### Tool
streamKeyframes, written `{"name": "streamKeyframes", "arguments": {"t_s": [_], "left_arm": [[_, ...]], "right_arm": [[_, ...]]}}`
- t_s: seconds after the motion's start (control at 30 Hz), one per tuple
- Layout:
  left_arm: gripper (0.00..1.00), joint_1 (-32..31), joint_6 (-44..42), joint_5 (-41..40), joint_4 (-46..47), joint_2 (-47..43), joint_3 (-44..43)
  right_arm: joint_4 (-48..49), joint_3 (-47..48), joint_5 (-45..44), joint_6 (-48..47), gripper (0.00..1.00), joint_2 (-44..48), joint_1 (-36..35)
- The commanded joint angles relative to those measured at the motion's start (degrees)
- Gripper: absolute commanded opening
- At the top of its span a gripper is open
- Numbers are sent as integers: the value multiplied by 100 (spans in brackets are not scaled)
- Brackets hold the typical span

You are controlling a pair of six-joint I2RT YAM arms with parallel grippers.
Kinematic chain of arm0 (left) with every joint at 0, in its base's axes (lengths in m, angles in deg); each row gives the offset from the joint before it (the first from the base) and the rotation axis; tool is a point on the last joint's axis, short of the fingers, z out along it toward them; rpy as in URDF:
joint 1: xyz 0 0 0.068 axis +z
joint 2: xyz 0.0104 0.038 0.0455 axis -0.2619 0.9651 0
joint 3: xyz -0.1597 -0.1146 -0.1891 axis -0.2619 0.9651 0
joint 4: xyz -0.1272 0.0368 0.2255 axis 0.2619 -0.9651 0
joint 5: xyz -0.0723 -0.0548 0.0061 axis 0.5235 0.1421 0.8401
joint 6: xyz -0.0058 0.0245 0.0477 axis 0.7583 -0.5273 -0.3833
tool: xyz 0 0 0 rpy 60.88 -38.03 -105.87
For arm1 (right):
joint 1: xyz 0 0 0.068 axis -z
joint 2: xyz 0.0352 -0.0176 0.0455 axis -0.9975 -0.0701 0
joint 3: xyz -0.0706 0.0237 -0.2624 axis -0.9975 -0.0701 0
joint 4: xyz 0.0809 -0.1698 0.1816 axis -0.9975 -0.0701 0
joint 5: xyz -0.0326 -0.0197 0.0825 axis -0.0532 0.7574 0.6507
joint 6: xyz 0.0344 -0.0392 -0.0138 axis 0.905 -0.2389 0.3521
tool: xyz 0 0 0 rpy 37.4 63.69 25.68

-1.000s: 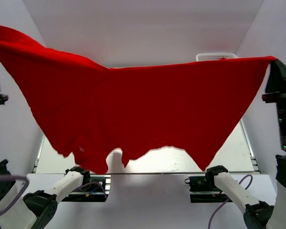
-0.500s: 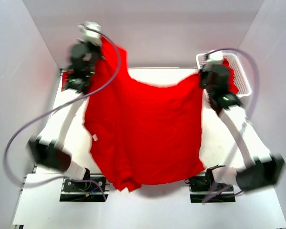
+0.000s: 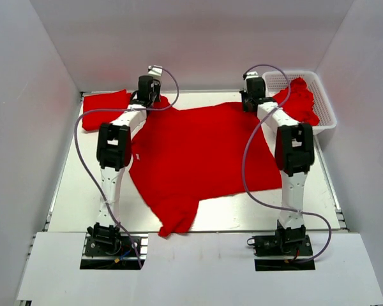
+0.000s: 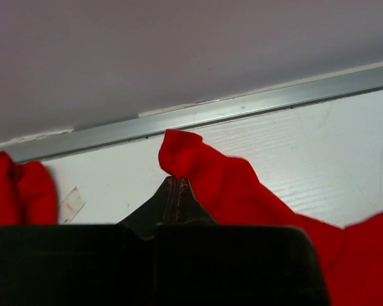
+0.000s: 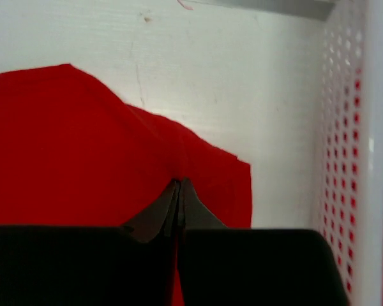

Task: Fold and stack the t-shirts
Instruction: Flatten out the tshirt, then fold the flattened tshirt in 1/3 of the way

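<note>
A bright red t-shirt (image 3: 198,153) lies spread on the white table, one sleeve reaching toward the near edge. My left gripper (image 3: 150,97) is low at its far left corner, shut on a pinch of the cloth (image 4: 242,185). Its jaws (image 4: 177,178) meet on the raised corner. My right gripper (image 3: 250,97) is at the far right corner, shut on the shirt (image 5: 83,146), with its tips (image 5: 179,182) pinching the cloth. A folded red t-shirt (image 3: 105,102) lies at the far left and also shows in the left wrist view (image 4: 19,191).
A white lattice basket (image 3: 324,121) stands at the far right with more red t-shirts (image 3: 300,102) heaped in it. Its wall (image 5: 351,159) is just right of my right gripper. A metal rail (image 4: 274,99) and the back wall run close beyond both grippers.
The t-shirt was held high and stretched in front of the camera. Both arms swung it forward and down, and it now lies flat with the arms stretched toward the back.
</note>
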Motion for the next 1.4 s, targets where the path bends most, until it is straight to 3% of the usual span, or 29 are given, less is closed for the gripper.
{"name": "streamKeyframes", "arguments": {"t_s": [0.0,0.2,0.37,0.87,1.37], "left_arm": [[0,23,138,430,362,19,-741],[0,85,375,668,539,354,-927],[0,85,375,843,863,-128,-296],[0,-21,1166,1301,1646,-3819,4562],[0,-266,2194,2241,910,-6105,6850]], "right_arm": [[62,1061,255,-180,0,-437,98],[203,2134,378,-268,0,-1360,203],[343,2294,431,-355,0,-1379,274],[379,1468,607,-918,0,-527,423],[159,518,721,-1077,0,299,493]]}}
